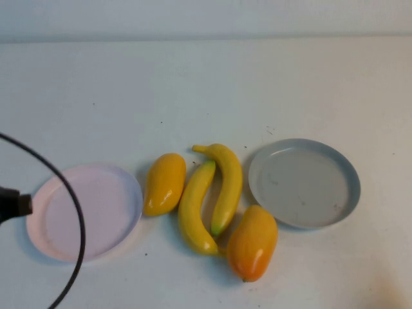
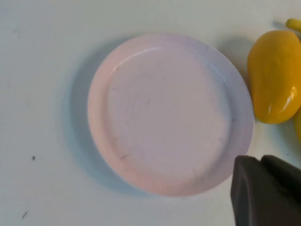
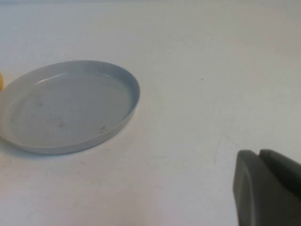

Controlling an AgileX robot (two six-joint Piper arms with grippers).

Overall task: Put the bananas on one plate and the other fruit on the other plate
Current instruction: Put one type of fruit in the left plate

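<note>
Two bananas lie side by side mid-table, one (image 1: 194, 209) left of the other (image 1: 226, 183). The plain yellow-orange mango (image 1: 165, 183) lies left of them, near the empty pink plate (image 1: 96, 206). The blushed mango (image 1: 252, 243) lies at their front right, beside the empty grey-blue plate (image 1: 302, 183). My left gripper (image 2: 261, 160) is shut and empty, hovering by the pink plate's (image 2: 164, 113) rim, with the plain mango (image 2: 275, 75) close by. My right gripper (image 3: 258, 153) is shut and empty over bare table, apart from the grey-blue plate (image 3: 70, 106); it is outside the high view.
A dark part of the left arm (image 1: 13, 205) and its black cable (image 1: 74, 199) cross over the pink plate at the left edge. White table stretches behind the fruit to the back wall.
</note>
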